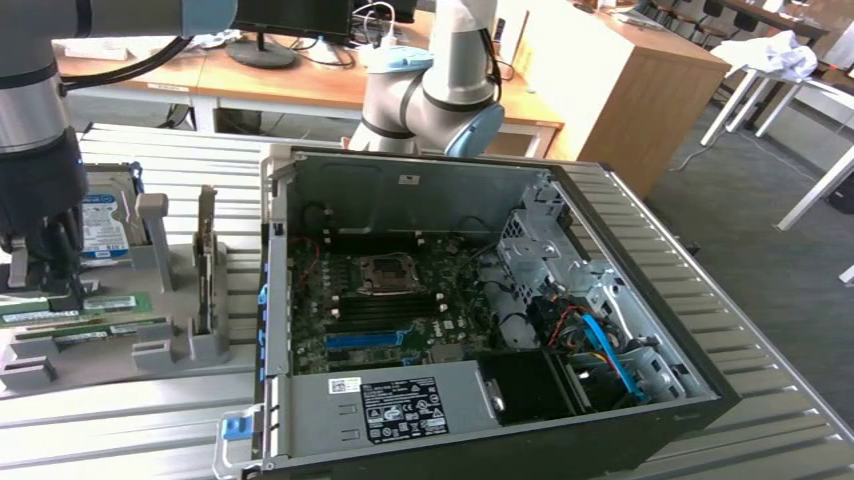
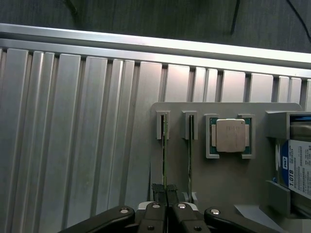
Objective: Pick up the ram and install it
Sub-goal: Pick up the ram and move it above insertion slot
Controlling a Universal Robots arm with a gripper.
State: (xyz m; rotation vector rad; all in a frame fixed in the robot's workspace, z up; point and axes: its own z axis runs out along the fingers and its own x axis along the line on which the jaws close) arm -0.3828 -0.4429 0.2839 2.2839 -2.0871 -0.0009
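The ram (image 2: 164, 155) is a thin green stick held on edge above its empty slot in the grey holder (image 2: 218, 174). My gripper (image 2: 165, 190) is shut on its upper edge, with the black fingertips pressed together over it. In the exterior view my gripper (image 1: 47, 285) reaches down at the far left onto the ram (image 1: 40, 315). A second green stick (image 2: 189, 155) stands in the neighbouring slot, free. The open computer case (image 1: 694, 330) lies to the exterior view's right, its motherboard (image 1: 387, 300) facing up.
The grey holder (image 1: 174, 350) also carries a silver processor (image 2: 230, 136), a hard drive (image 2: 296, 167) with a blue-white label and a dark expansion card (image 1: 207, 260) on edge. A second robot arm (image 1: 441, 90) stands behind the case. The table (image 2: 73, 145) is ribbed metal.
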